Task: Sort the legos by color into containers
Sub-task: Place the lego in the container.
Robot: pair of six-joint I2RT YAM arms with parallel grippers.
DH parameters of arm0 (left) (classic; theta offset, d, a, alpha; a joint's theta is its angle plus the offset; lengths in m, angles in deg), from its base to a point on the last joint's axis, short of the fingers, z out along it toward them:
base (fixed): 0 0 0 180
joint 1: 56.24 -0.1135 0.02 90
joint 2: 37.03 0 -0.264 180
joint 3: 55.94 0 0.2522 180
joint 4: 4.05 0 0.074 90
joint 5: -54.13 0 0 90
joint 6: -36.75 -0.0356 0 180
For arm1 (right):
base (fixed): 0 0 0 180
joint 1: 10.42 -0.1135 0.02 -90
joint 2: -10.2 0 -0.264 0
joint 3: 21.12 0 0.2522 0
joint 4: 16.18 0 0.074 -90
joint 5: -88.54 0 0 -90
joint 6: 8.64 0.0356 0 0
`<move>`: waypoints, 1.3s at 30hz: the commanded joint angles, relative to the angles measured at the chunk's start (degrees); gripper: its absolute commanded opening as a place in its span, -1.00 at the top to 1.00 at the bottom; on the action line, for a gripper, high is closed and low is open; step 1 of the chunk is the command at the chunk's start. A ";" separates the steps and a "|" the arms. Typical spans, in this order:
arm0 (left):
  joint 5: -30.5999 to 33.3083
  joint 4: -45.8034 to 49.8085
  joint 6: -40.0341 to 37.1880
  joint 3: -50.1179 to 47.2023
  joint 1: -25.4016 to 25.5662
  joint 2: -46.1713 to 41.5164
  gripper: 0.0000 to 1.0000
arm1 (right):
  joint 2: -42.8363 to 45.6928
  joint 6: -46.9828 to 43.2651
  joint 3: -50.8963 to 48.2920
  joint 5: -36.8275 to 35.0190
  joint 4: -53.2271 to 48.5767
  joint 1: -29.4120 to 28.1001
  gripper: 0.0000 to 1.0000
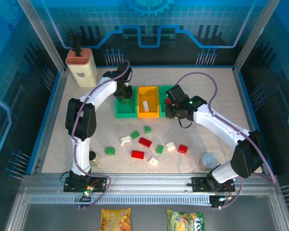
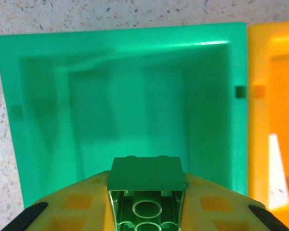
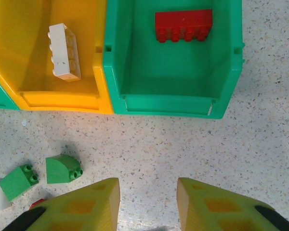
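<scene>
Left wrist: left end effector clamped on green lego, hollow underside toward camera.

Bright even light, glare streaks the green bin, foreground soft

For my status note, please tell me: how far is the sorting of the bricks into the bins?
Done: one white brick lies in the yellow bin, one red brick in the right green bin. In hand: the left gripper holds a green brick over the left green bin; the right gripper is open and empty. Left: about ten loose bricks on the table.
</scene>
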 commanded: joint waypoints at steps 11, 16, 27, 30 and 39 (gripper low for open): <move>4.61 1.86 -1.89 4.33 1.03 8.59 0.55 | -2.00 -0.21 1.24 -0.60 1.85 1.06 0.25; 3.87 2.12 -1.25 4.55 1.14 9.77 0.51 | -0.95 -0.44 0.93 -1.01 1.32 1.06 0.25; 3.41 0.84 -0.27 2.02 1.46 7.25 0.21 | 0.62 -0.97 1.52 -1.64 0.31 1.06 0.25; 2.63 -0.23 0.26 0.19 1.63 5.58 0.18 | 1.13 -0.79 1.53 -1.60 0.32 1.07 0.25; 2.54 -0.75 0.56 -3.81 1.73 -0.06 0.06 | 1.67 -0.79 0.65 -0.99 -0.12 -0.07 0.24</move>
